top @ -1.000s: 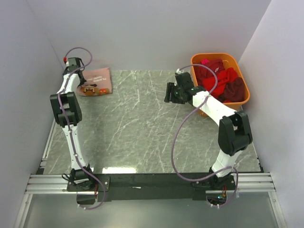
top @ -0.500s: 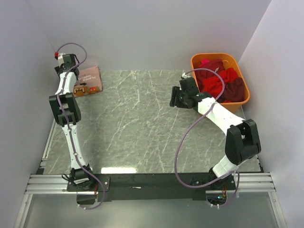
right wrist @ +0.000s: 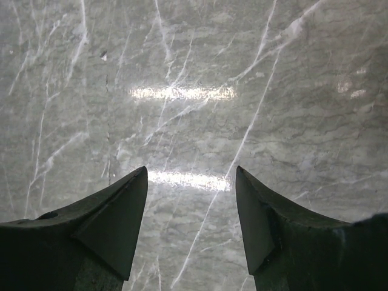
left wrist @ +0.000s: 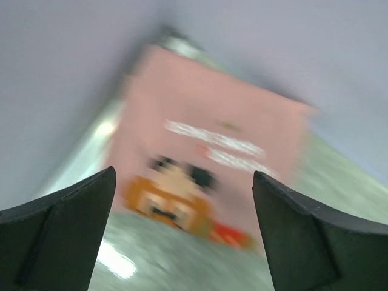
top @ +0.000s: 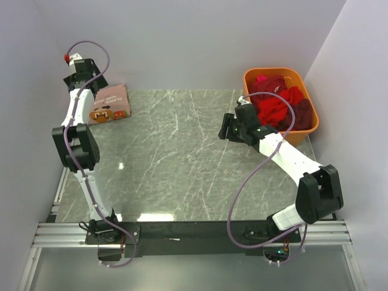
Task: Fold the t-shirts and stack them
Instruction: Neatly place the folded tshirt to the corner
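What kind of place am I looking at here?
Probably a robotics lab test cell: plain white walls box in a marble-look table, the left arm and right arm bolt to a metal rail, and an orange basket holds t-shirts.

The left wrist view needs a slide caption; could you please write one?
Open left gripper framing the folded pink t-shirt with cartoon print.

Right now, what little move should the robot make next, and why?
Probably swing the right tool over the orange basket to grab a red t-shirt. That tool is open and empty above the marble table, a pink t-shirt already lies folded in the far left corner, and the other shirts sit heaped in the basket.
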Available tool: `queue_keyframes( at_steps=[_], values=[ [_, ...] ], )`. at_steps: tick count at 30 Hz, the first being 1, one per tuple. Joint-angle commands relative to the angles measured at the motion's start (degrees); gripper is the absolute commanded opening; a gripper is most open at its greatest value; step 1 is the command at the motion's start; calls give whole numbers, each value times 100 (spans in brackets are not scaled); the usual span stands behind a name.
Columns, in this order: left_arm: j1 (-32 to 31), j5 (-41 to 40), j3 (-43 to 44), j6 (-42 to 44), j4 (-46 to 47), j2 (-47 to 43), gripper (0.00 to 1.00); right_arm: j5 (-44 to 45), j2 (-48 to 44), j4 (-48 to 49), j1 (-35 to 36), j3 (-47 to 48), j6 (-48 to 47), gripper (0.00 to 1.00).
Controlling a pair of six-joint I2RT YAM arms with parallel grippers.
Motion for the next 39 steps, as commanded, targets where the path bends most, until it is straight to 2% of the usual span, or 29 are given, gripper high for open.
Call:
queue_keyframes(
  at_steps=[1, 5, 9, 18, 26, 34, 39],
  values=[
    [-92, 1784, -685, -718, 256, -605, 99, 17, -334, 232, -31, -123, 35, 67],
    [-153, 2245, -1195, -895, 301, -483, 99, 69, -422, 223, -31, -203, -18, 67],
    [-145, 2009, -801, -1027, -191, -131, 99, 52, -423, 311, -22, -273, 17, 68],
    [-110, 2360, -1249, -1159, 54, 317, 99, -36, -106, 373, -31, -133, -27, 68],
    [320, 2316, -660, -1001, -16, 932, 99, 26, -106, 346, -39, -168, -71, 68],
    [602, 2299, -256, -684, -218, 1004, 99, -10, -132, 346, -31, -168, -36, 68],
    [602, 2745, -782, -745, 10, 451, 99, -27, -281, 372, -31, -203, 8, 68]
  ],
)
